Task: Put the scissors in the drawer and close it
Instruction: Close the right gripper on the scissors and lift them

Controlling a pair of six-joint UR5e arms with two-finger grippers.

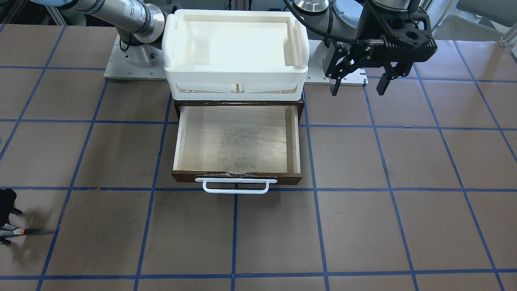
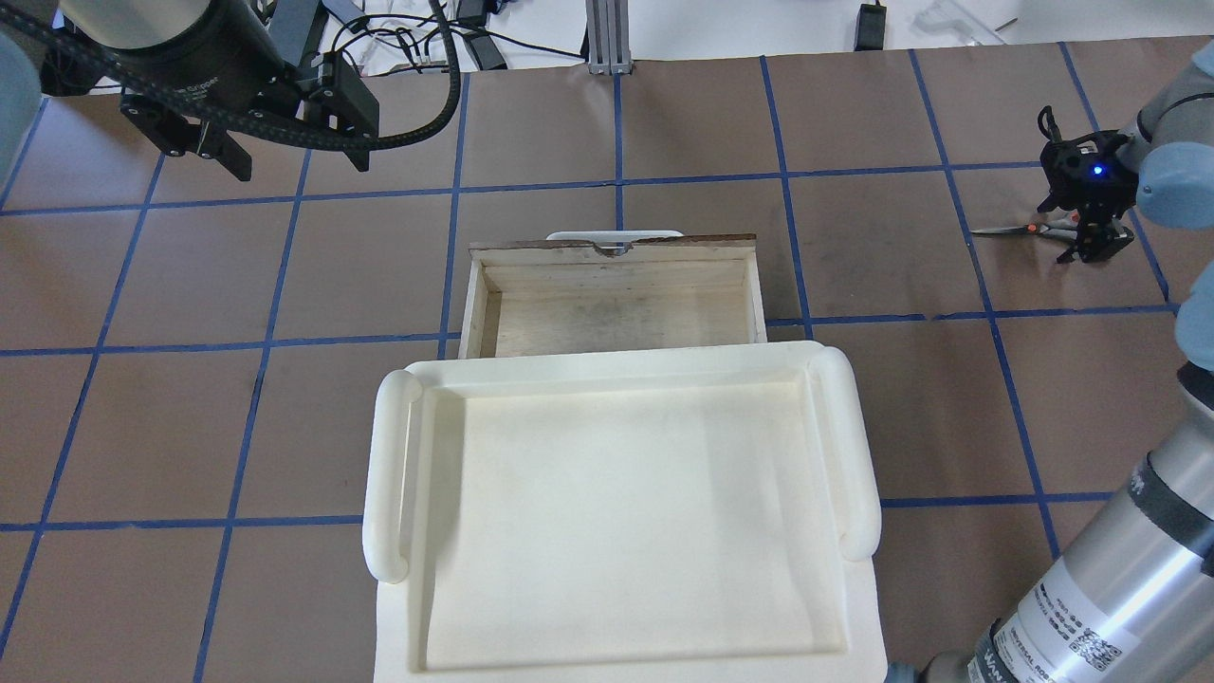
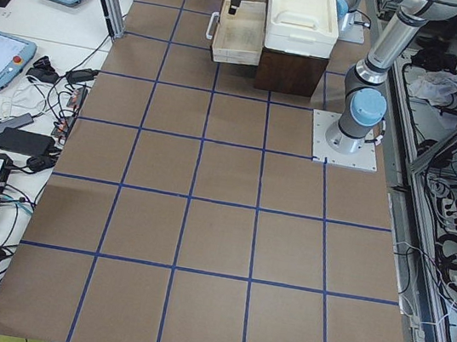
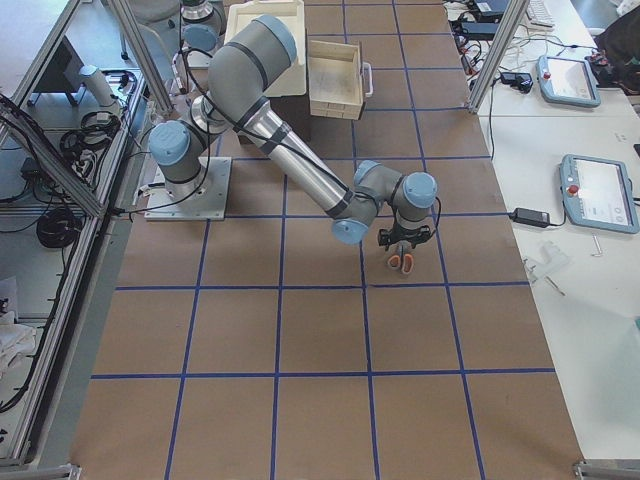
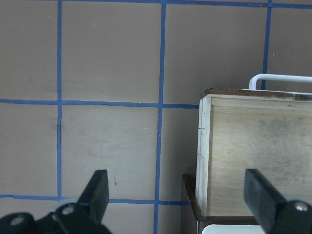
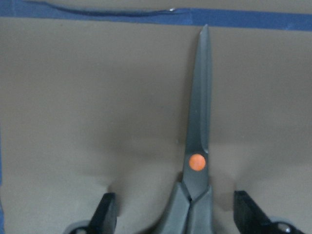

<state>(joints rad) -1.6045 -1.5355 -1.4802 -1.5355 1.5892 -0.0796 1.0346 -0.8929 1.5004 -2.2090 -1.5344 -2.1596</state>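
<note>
The scissors (image 6: 197,161) lie on the brown table at its far right, blades pointing toward the middle; they also show in the overhead view (image 2: 1020,230) and at the front view's left edge (image 1: 20,231). My right gripper (image 2: 1091,237) is open and low over them, a finger (image 6: 107,214) on either side just behind the red pivot; the handles are mostly hidden. The drawer (image 1: 236,176) stands pulled open and empty, its white handle (image 1: 236,186) facing away from me. My left gripper (image 1: 359,85) hangs open and empty above the table beside the drawer (image 5: 253,156).
A white plastic tray (image 1: 177,44) sits on top of the dark cabinet that holds the drawer, and it also shows in the overhead view (image 2: 389,474). Blue tape lines grid the table. Screens and cables lie beyond the far edge.
</note>
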